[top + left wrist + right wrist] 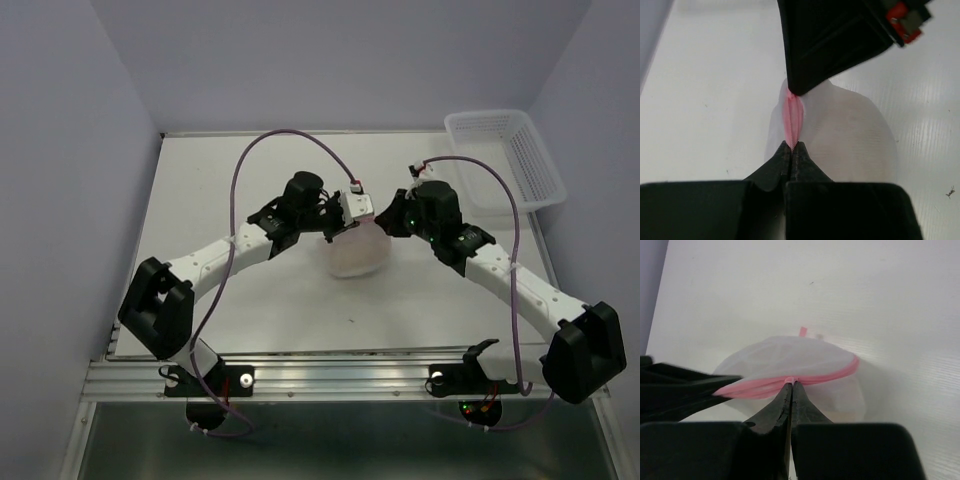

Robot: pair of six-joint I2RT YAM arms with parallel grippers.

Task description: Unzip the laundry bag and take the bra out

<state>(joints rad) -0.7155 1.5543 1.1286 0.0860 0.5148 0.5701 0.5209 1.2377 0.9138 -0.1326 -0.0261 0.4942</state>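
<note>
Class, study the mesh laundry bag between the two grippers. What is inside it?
Nothing inside the laundry bag can be made out: its mesh shows only a cloudy white. The pink zipper, pinched by the left gripper and right gripper, looks closed, covering any contents.

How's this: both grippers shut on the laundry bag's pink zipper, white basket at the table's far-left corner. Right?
Only the corner is wrong: the top external view shows the white basket at the far-right corner of the table. The rest holds: left gripper and right gripper are both shut on the pink zipper of the laundry bag.
</note>
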